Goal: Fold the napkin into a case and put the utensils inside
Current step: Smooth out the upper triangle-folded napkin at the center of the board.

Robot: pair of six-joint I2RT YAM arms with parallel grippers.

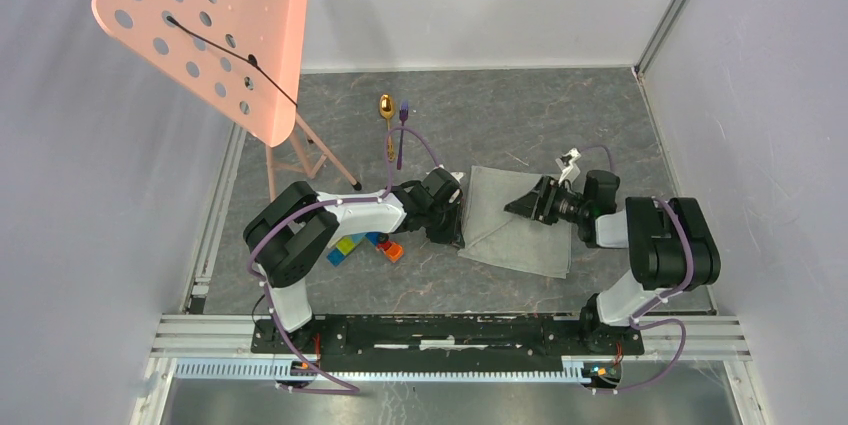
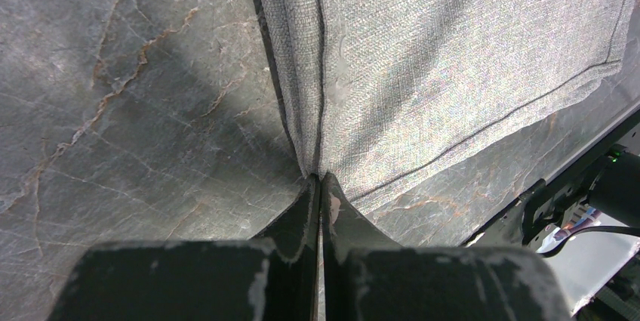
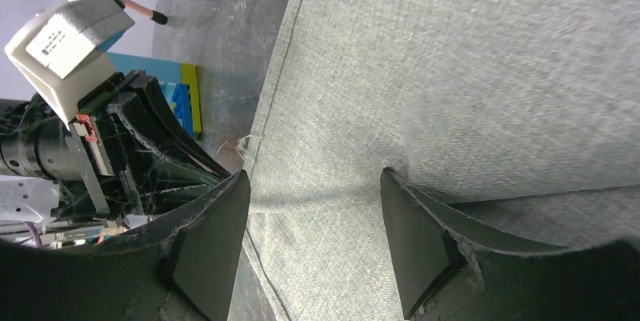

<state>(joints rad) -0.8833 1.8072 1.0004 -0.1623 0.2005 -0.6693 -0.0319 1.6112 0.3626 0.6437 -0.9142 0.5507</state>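
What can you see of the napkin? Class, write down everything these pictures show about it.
The napkin is a plain grey-green woven cloth with a stitched hem. It lies mostly flat on the grey marbled table between the two arms. Part of it is folded over itself, so layers double up along its left edge. The left end effector is shut on that edge, pinching the cloth. The right end effector is open just over the fabric, and one finger seems to press into it.
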